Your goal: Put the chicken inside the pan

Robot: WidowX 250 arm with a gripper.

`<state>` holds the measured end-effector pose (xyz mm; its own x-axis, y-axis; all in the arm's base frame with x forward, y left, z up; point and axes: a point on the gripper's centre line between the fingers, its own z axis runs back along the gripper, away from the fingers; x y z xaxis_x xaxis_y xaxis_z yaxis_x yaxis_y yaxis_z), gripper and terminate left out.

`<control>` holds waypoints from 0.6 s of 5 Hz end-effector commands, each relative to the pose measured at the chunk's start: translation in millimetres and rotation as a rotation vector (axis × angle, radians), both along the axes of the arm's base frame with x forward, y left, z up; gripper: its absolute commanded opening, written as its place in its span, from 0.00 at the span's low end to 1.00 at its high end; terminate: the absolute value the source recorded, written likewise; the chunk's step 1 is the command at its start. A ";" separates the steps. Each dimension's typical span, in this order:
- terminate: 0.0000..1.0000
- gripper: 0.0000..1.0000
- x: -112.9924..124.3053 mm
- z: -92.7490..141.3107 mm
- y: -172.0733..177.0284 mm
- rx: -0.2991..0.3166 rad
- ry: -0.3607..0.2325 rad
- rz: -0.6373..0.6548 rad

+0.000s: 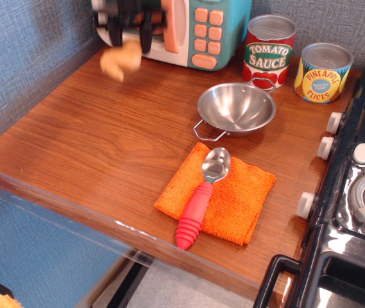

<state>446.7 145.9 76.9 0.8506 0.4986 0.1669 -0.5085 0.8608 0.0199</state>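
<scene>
Spanning the view, we see the wooden counter [105, 154], with the toy microwave [198, 29] at its back edge. Right of centre stands the pan [237, 108], empty and upright. At top left our gripper [128, 29] clasps the chicken [120, 61], which hangs blurred, clear of the wood and well apart from the pan. We judge the carry step in hand; next we must travel right, above the pan's rim, before letting go.
</scene>
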 end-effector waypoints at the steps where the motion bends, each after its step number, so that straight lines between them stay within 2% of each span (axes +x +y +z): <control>1: 0.00 0.00 -8.1 89.3 -80.7 -0.087 -0.179 -0.163; 2: 0.00 0.00 -16.4 68.8 -120.3 -0.096 -0.118 -0.259; 3: 0.00 0.00 -24.8 48.1 -132.0 -0.081 -0.067 -0.299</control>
